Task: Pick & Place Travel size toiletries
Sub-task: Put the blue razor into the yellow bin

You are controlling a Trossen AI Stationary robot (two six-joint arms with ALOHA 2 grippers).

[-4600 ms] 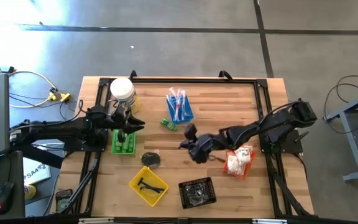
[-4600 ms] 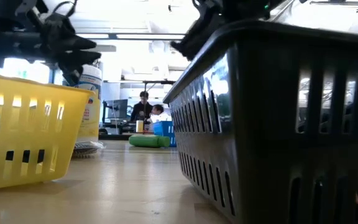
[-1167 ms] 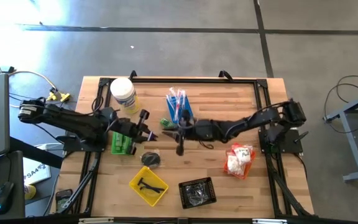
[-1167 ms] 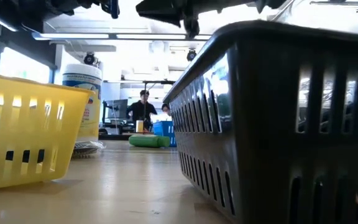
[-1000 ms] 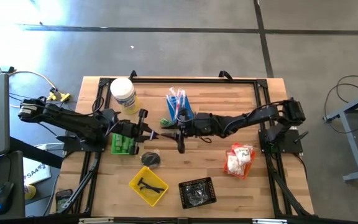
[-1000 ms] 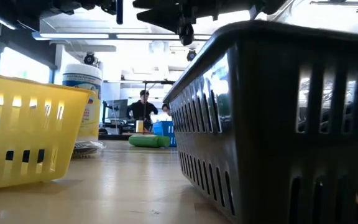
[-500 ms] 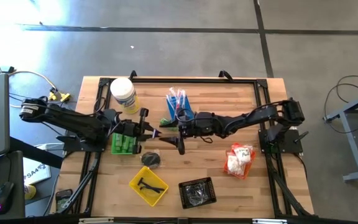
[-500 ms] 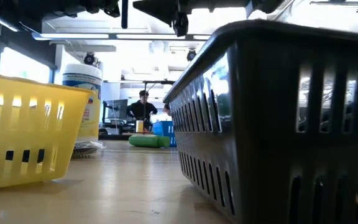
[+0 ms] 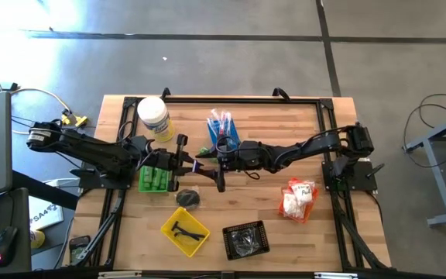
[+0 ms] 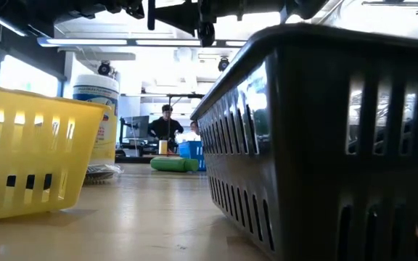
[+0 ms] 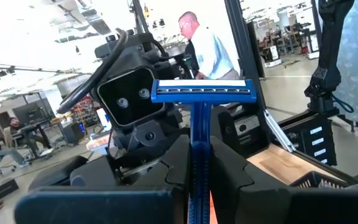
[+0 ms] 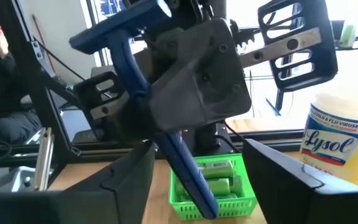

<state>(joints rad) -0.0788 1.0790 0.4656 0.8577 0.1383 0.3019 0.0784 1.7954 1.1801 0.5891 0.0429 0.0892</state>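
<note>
We see the light wooden table [image 9: 285, 128] with both dark arms reaching to its middle, meeting above the surface. Left gripper [image 9: 190, 164] is clamped on a blue plastic T-shaped razor [image 11: 199, 118], handle pinched between its fingers [image 11: 229, 171], head pointing up. Right gripper's fingers [image 12: 278, 174] stand spread wide on either side of the razor handle, not touching it. White cylindrical wipes tub with yellow label [image 9: 152, 117] stands near the far left corner. Green slotted plastic tray [image 9: 155, 180] holding small green bottles [image 12: 213, 177] sits under the left arm. Yellow tray [image 9: 185, 231] and black basket [image 9: 245, 239] are at the near edge.
</note>
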